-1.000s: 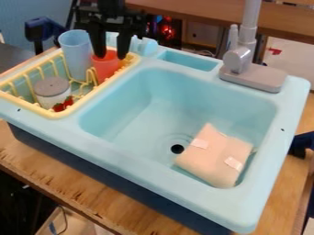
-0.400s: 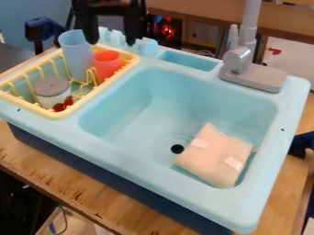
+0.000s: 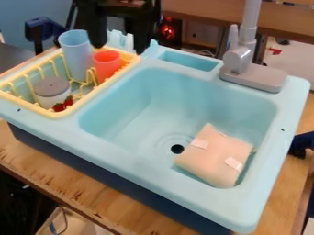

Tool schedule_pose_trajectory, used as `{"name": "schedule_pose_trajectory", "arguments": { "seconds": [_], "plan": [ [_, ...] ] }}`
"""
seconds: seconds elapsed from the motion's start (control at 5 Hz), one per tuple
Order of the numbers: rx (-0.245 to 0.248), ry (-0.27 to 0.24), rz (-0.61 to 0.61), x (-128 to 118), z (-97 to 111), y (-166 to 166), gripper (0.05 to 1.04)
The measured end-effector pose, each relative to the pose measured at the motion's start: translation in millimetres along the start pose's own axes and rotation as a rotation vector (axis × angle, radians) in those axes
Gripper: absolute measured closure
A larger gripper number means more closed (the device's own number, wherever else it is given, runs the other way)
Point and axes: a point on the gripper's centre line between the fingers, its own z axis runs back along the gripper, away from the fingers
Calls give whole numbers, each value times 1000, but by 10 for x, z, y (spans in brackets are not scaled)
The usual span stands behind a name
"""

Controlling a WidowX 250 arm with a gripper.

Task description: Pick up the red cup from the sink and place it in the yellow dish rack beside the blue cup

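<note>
Pincer (image 3: pixel 118 48) at 11 o'clock in view, over the sink's (image 3: pixel 153 178) back edge. Jaws apart, nothing between them. Red cup (image 3: pixel 107 65) is the nearest thing: upright in the rack (image 3: pixel 55 113), at the rack's 2 o'clock, just below my tips in view. I see no contact; can't tell the true gap.

Status, my read: cup is seated and free of me, so any placing of it looks done. No grasp under way. What's left, if anything: can't tell from here.

Rest of rack: blue cup (image 3: pixel 76 57) upright at 12, lidded jar (image 3: pixel 52 87) at 8, strawberries (image 3: pixel 63 104) at 6, beside the jar. Pink pad (image 3: pixel 211 158) lies in the basin (image 3: pixel 147 92) at its 5 o'clock, drain (image 3: pixel 177 148) just off the pad's 10. Tap (image 3: pixel 239 57) at the sink's 1 o'clock.
</note>
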Motion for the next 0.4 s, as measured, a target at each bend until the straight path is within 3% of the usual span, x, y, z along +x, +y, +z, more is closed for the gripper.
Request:
{"name": "schedule_pose_trajectory", "arguments": {
  "seconds": [0.2,0.4],
  "plan": [
    [12,30,-142,-255,-106,-293,79],
    [6,-1,-237,-408,-59,-480,81]
  ]
}}
